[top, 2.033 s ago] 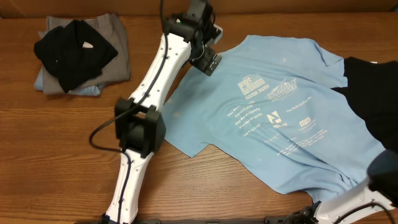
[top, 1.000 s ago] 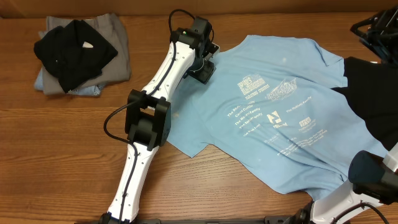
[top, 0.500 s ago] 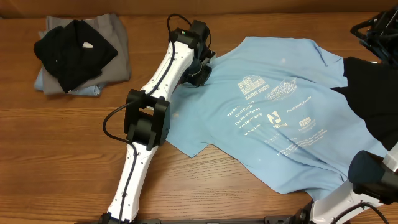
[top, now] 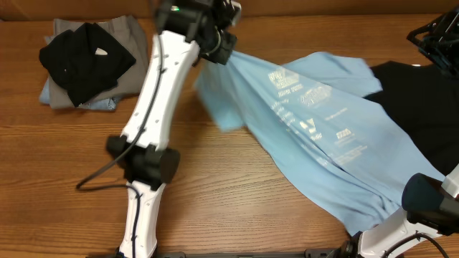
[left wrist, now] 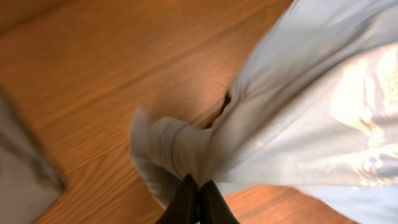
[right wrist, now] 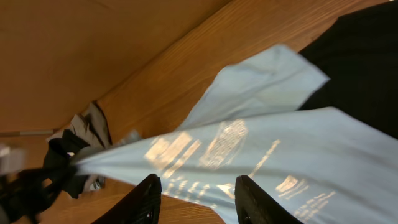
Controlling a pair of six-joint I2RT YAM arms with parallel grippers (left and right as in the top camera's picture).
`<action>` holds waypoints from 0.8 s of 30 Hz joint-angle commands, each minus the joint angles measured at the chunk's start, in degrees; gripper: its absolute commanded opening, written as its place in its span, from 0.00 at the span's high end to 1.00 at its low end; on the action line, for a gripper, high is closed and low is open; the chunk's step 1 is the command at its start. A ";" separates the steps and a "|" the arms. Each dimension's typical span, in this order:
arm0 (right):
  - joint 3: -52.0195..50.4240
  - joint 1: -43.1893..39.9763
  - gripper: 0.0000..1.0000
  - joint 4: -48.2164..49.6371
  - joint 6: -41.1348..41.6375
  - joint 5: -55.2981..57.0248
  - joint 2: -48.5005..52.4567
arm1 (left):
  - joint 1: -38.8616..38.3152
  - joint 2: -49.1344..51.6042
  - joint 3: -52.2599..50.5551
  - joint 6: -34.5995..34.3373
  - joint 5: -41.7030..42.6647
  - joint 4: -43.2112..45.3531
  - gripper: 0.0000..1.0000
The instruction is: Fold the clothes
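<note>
Across the sky-blue T-shirt [top: 337,172], the white lettering [top: 308,122] is unreadable.

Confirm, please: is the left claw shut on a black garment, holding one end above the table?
No: the left claw is shut on the light blue T-shirt, holding one end above the table, as the left wrist view shows.
</note>
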 commanded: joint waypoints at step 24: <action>-12.15 0.17 0.52 1.33 3.28 11.78 -0.66 | 17.55 -18.78 -4.68 -10.14 -15.91 -10.08 0.91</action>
